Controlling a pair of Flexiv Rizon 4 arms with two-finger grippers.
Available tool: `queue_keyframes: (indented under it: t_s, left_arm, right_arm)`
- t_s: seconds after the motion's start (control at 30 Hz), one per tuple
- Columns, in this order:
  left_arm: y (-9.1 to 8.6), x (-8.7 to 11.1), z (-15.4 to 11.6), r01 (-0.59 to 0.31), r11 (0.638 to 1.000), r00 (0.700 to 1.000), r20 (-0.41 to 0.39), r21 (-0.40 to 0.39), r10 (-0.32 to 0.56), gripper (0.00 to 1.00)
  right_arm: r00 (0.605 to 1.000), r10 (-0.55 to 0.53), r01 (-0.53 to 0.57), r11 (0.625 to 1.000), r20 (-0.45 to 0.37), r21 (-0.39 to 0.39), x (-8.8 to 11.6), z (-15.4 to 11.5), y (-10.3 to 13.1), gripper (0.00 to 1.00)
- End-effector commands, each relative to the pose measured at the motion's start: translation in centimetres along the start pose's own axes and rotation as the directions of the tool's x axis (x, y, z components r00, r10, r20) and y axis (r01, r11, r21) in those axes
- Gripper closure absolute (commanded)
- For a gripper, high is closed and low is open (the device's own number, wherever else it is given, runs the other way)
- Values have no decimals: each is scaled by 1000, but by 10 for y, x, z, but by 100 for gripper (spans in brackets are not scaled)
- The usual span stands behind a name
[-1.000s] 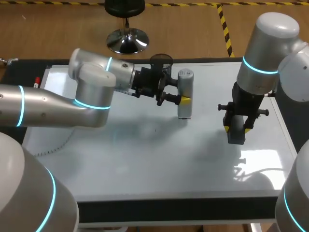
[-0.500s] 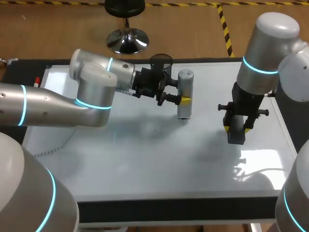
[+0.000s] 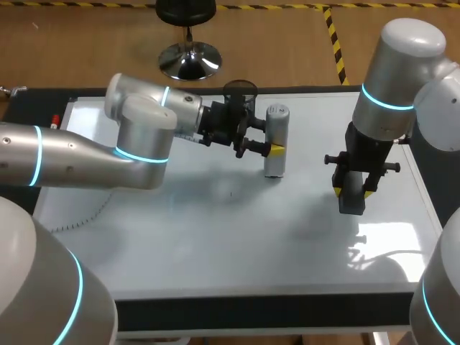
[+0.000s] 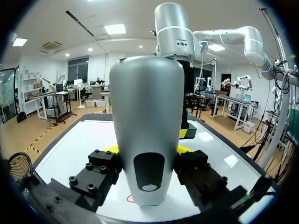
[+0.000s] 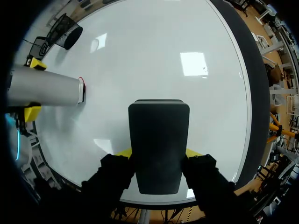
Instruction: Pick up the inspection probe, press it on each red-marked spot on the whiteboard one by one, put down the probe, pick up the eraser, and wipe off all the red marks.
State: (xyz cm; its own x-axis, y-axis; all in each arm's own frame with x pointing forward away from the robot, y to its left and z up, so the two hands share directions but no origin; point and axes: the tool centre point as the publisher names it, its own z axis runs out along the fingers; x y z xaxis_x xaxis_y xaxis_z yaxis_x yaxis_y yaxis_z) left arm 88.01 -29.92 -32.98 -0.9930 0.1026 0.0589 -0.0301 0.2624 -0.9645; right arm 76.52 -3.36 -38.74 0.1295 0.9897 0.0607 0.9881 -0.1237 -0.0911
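**Inspection probe** (image 3: 276, 133): silver-grey cylinder with a rounded top and a dark oval inset on one side (image 4: 148, 171). It is held upright with its base just above the whiteboard (image 3: 215, 237), in the board's far half, about midway across. The left gripper (image 3: 274, 149) clamps it from both sides.

**Red mark** (image 4: 129, 199): one thin red outline on the whiteboard at the probe's foot, partly hidden by the base.

**Eraser** (image 3: 351, 198): dark rectangular block, long axis vertical, pinched at its upper end by the right gripper (image 3: 352, 191). It is over the whiteboard's right part, well apart from the probe. It is held clear of the board.

**Whiteboard**: white, glossy, lying flat.
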Motion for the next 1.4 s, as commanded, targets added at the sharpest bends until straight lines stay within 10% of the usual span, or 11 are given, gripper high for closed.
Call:
queue_keyframes:
  t_s: [0.03, 1.4]
  left_arm:
    - [3, -1, 5, -1, 1000, 1000, 0, 4, 1, 100]
    - [11, -1, 7, 20, 1000, 1000, -18, -15, -21, 100]
  right_arm:
    - [1000, -1, 1, 1000, -1, -1, -1, -2, -1, 100]
    - [1000, -1, 1, 1000, -1, -1, -1, -2, -1, 100]
